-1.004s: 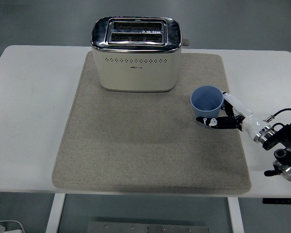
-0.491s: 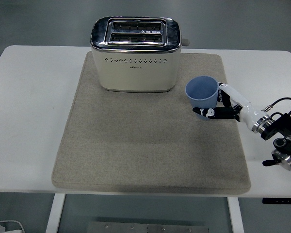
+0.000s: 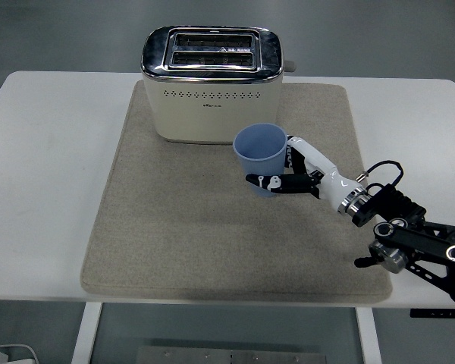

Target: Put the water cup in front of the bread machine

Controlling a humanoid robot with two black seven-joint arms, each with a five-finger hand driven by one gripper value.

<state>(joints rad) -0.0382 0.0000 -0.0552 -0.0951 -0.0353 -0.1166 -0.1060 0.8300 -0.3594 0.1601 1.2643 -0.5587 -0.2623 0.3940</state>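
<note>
The right hand (image 3: 287,176), black and white with five fingers, comes in from the right edge on its black arm (image 3: 409,239) and has its fingers wrapped around the light blue plastic water cup (image 3: 258,158). One dark finger (image 3: 267,182) crosses the cup's near side low down, the others close in from the right, so the grip sits on the lower half of the cup wall. The cup stands upright, open mouth facing up (nothing can be made out inside it), over the grey-beige felt mat (image 3: 182,227) and just in front of the cream-and-chrome two-slot toaster (image 3: 211,83), off towards that machine's right front corner. Whether the cup's base touches the mat or hangs just above it cannot be told from this view. The toaster sits at the far end of the mat, slots up, its lever knob poking out on the right side. The mat lies flat on the white rectangular table (image 3: 45,167), covering most of the middle.
</note>
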